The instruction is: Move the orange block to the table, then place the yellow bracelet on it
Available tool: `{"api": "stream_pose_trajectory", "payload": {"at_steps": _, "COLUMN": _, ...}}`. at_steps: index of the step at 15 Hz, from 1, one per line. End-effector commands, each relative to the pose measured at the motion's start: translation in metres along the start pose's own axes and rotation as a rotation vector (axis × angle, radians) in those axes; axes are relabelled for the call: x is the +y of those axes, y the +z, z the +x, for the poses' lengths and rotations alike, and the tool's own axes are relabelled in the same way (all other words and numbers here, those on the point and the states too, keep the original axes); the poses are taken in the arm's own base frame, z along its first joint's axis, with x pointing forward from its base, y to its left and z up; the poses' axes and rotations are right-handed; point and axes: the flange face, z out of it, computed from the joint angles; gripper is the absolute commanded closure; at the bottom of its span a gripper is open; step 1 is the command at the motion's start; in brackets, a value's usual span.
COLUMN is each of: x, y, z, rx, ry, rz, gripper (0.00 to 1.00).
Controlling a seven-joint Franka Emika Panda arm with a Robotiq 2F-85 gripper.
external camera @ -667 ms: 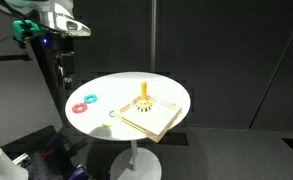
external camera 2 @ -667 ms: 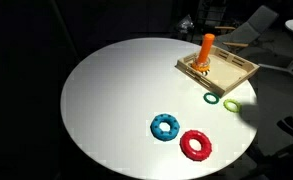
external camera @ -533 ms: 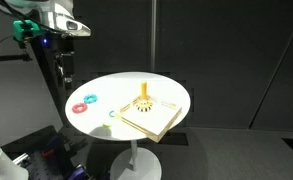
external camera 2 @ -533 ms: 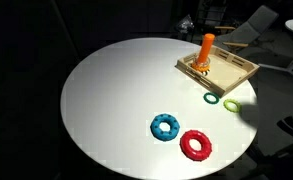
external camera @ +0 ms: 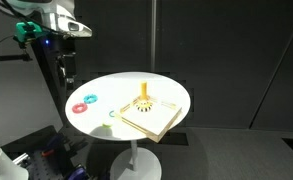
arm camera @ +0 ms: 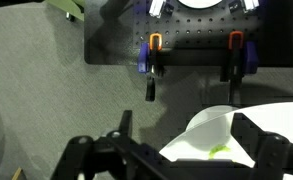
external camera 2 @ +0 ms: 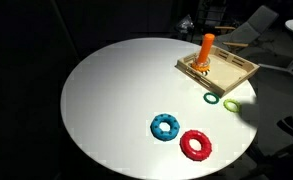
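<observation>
Honestly, nothing has changed over the last moment: every view looks the same as it did a beat earlier, but you're just starting to move. Your gripper [arm camera: 176, 152] is off beyond the table [external camera 2: 116, 90] edge. The wrist view mostly shows floor, with only a slice of white tabletop between the fingers [arm camera: 86, 155]. They're spread wide with nothing in them. In an exterior view the arm [external camera: 56, 22] hangs up high at the far side, well apart from anything you need. The block [external camera 2: 204, 55] sits on the board [external camera 2: 234, 72] with its stick pointing up, so step one hasn't started. The bracelet [external camera 2: 232, 105] lies flat on the table just beside the board's near edge, right next to a green ring [external camera 2: 212, 98]. The blue ring [external camera 2: 165, 127] and red ring [external camera 2: 195, 145] are further along and out of your way. My read is that the whole task is still ahead of you. You'll need to swing across the table, come down over the block and pinch it low on the body, not by the stick. Then set it on bare tabletop with room around it. Watch that you grab the bracelet and not its green neighbour, since they nearly touch.
</observation>
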Motion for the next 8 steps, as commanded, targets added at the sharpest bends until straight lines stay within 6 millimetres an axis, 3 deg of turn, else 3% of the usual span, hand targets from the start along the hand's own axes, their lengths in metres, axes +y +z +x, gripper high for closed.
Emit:
{"api": "stream_pose_trajectory", "payload": {"at_steps": 1, "x": 0.004, "y": 0.001, "z": 0.021, "rx": 0.031, "ry": 0.040, "rz": -0.011, "gripper": 0.00}}
{"api": "stream_pose_trajectory", "payload": {"at_steps": 8, "x": 0.018, "y": 0.013, "z": 0.082, "rx": 0.127, "ry": 0.126, "rz": 0.050, "gripper": 0.00}}
